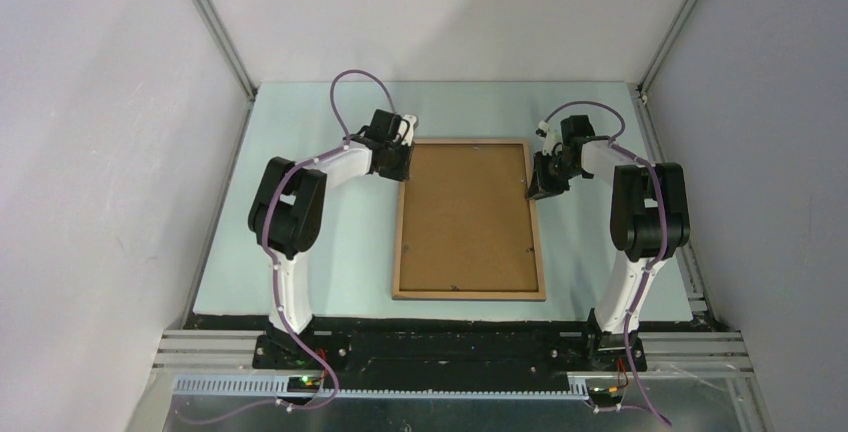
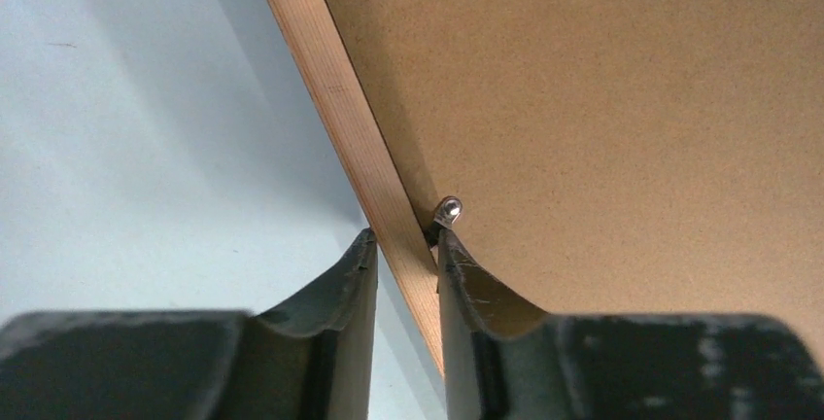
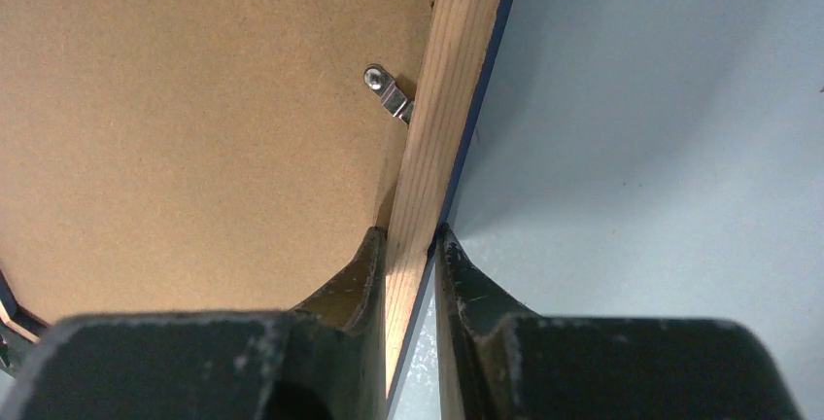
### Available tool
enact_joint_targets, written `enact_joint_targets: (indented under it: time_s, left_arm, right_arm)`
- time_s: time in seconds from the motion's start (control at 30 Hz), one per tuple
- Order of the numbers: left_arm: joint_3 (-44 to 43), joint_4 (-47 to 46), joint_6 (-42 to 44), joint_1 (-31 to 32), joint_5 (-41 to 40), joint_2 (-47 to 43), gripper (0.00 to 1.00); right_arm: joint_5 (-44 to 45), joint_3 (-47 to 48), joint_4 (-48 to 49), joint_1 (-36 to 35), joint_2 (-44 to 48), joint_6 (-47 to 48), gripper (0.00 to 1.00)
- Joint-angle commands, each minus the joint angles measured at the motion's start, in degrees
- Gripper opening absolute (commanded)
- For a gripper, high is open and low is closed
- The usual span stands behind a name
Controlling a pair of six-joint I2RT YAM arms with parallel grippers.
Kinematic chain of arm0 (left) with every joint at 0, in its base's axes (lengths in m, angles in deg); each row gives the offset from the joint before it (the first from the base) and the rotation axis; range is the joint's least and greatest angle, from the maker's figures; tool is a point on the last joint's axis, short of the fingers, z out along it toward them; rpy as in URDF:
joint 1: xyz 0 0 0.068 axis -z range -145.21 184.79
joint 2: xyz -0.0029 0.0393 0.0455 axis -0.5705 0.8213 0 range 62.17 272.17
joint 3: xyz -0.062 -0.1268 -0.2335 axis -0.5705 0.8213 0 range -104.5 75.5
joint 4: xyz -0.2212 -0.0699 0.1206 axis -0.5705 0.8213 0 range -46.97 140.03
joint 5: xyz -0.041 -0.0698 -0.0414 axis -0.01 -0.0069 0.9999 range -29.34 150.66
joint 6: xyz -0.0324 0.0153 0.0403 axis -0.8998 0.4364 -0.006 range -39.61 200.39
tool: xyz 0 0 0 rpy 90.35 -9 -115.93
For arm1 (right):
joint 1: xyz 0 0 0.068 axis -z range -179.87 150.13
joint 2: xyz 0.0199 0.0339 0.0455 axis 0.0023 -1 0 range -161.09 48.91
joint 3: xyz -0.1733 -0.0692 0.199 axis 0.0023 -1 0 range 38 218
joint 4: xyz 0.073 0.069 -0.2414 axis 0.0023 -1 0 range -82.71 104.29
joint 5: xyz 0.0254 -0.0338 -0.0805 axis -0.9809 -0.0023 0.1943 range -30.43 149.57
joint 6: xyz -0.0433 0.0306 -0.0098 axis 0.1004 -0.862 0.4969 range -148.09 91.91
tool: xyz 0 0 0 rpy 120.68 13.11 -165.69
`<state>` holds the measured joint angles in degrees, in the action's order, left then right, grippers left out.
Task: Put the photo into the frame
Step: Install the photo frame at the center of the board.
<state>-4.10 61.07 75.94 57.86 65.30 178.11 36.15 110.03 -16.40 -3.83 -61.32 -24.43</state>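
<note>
The frame (image 1: 470,294) lies back up on the table, its light wood border round the brown backing board (image 1: 468,212). The photo is hidden. My left gripper (image 1: 403,170) straddles the frame's left border near the far corner. In the left wrist view its fingers (image 2: 403,240) close on the wood border (image 2: 340,99), next to a metal tab (image 2: 448,211). My right gripper (image 1: 540,184) straddles the right border. In the right wrist view its fingers (image 3: 408,235) press both sides of the border (image 3: 457,99), whose dark blue front edge shows.
The pale table (image 1: 300,252) has metal rails along its left and right sides (image 1: 660,142). A metal tab (image 3: 389,94) on the right border lies over the backing board. Both arm bases stand at the near edge.
</note>
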Motion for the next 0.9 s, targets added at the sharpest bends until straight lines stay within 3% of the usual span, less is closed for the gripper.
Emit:
enact_joint_targets:
  time_s: [0.0,0.13,0.43,0.87]
  left_arm:
    - [-1.42,-1.35,1.7,-0.04,-0.08,-0.87,0.37]
    - [-0.51,-0.57,1.32,-0.04,0.28,-2.94,0.53]
    - [7.58,2.44,2.64,0.1,2.67,-12.19,0.75]
    - [24.22,5.19,4.02,5.44,8.56,-25.72,0.86]
  right_arm:
    - [-1.88,-1.42,-4.16,-0.14,0.08,2.93,0.0]
    - [-1.92,-1.41,-4.13,-0.16,0.05,2.86,0.0]
    - [-3.12,-1.37,-3.16,1.88,-0.53,-0.48,0.0]
    - [-3.71,-1.37,-1.46,3.44,-1.02,-2.2,0.0]
